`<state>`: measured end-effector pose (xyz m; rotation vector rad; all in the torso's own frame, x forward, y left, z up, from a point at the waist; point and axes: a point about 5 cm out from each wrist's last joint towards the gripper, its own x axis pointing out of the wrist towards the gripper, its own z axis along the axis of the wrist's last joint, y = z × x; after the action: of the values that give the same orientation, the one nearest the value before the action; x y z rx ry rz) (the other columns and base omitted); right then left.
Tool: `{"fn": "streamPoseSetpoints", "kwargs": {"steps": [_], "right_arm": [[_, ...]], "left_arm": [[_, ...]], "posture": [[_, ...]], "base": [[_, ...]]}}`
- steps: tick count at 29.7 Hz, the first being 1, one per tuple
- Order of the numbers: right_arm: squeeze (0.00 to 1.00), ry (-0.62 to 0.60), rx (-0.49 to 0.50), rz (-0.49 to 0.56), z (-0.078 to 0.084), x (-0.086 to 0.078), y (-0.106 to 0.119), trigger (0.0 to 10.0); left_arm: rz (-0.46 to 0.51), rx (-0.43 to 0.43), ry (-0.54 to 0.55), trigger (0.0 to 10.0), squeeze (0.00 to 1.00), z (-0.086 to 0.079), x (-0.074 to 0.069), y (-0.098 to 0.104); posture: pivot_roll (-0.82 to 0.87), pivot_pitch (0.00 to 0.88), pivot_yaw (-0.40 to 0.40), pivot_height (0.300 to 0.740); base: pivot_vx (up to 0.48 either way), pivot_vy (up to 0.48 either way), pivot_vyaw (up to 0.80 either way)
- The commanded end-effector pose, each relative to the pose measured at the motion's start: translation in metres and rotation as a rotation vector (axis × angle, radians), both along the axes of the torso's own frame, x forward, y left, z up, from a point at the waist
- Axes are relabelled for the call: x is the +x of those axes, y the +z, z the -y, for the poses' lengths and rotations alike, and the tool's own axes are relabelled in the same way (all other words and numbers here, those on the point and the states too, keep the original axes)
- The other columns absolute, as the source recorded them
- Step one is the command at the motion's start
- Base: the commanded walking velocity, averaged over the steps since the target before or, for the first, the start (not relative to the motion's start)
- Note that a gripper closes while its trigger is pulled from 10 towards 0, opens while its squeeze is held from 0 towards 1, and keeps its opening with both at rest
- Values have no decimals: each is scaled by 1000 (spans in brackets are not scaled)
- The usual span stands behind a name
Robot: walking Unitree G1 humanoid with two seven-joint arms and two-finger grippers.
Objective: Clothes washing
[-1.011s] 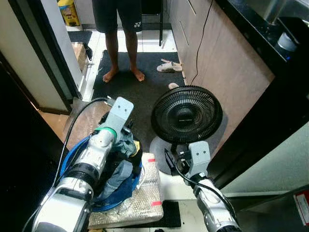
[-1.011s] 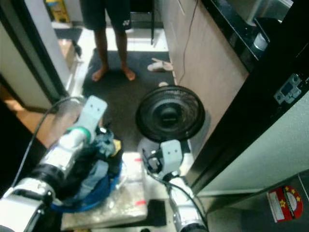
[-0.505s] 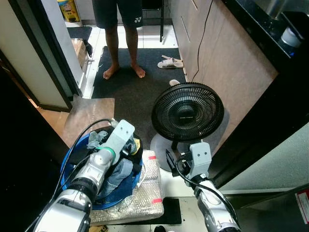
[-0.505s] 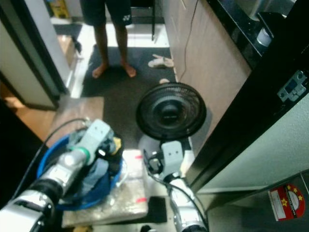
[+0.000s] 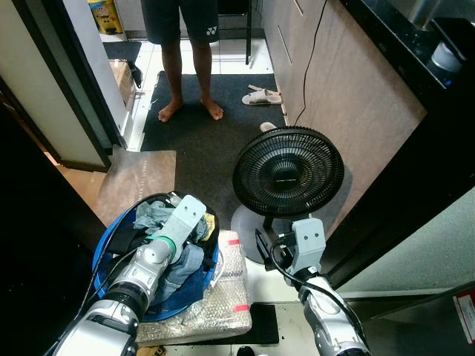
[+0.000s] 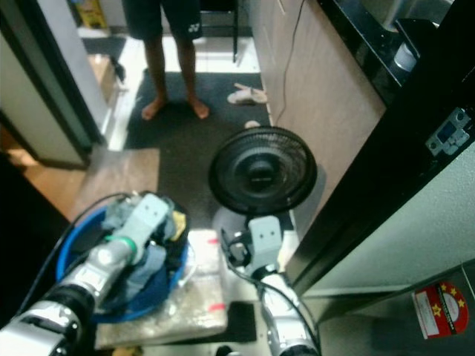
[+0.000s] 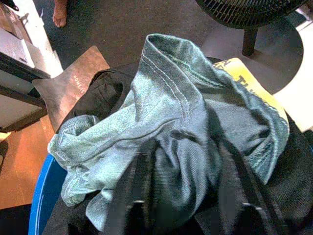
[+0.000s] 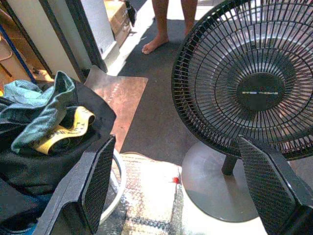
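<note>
Your landmark is the round blue plastic basket (image 5: 104, 256), heaped with clothes and sitting on a bubble-wrap pad (image 5: 219, 297). Your left gripper (image 7: 188, 196) is sunk into that heap, its fingers (image 7: 139, 191) clenched on the crumpled light-blue denim garment (image 7: 171, 127), which lies over black clothing (image 7: 100, 93) and a yellow printed piece (image 7: 244, 81). Just beside the basket stands a black round-grilled floor fan (image 5: 288, 174). Your right gripper (image 8: 178, 183) hangs before the fan, fingers (image 8: 95, 181) spread wide and empty. Beyond the basket, a person's bare feet (image 5: 189, 111) stand on a dark mat (image 5: 215, 141).
</note>
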<state>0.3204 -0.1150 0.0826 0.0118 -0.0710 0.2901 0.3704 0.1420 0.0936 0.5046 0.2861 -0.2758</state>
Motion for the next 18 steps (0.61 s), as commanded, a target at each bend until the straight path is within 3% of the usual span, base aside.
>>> {"fn": "streamPoseSetpoints", "kwargs": {"steps": [1, 12, 14, 16, 17, 18], "right_arm": [[0, -8, 2, -25, 2, -4, -6, 10000], [0, -11, 2, -23, 2, -4, -6, 10000], [0, -14, 4, -18, 2, -3, -5, 10000], [0, -30, 20, 20, 4, -1, 5, 10000], [0, -30, 20, 20, 4, -1, 5, 10000], [0, -37, 34, 51, 5, 1, 13, 10000]], "left_arm": [[-50, 9, 11, 0, 0, -7, -8, -14], [-18, -45, -11, 0, 0, 0, -6, -8], [4, -72, -28, 0, 0, 4, -5, -4], [111, -190, -105, 0, 0, 19, -4, 22], [111, -190, -105, 0, 0, 19, -4, 22], [179, -264, -152, 10000, 0, 28, -7, 41]], "posture": [[21, 238, 62, 740], [20, 235, 68, 740], [20, 232, 72, 740], [22, 221, 81, 740], [22, 221, 81, 740], [25, 216, 84, 740]], "base": [[0, 0, 0], [0, 0, 0], [0, 0, 0], [0, 0, 0], [0, 0, 0], [0, 0, 0]]}}
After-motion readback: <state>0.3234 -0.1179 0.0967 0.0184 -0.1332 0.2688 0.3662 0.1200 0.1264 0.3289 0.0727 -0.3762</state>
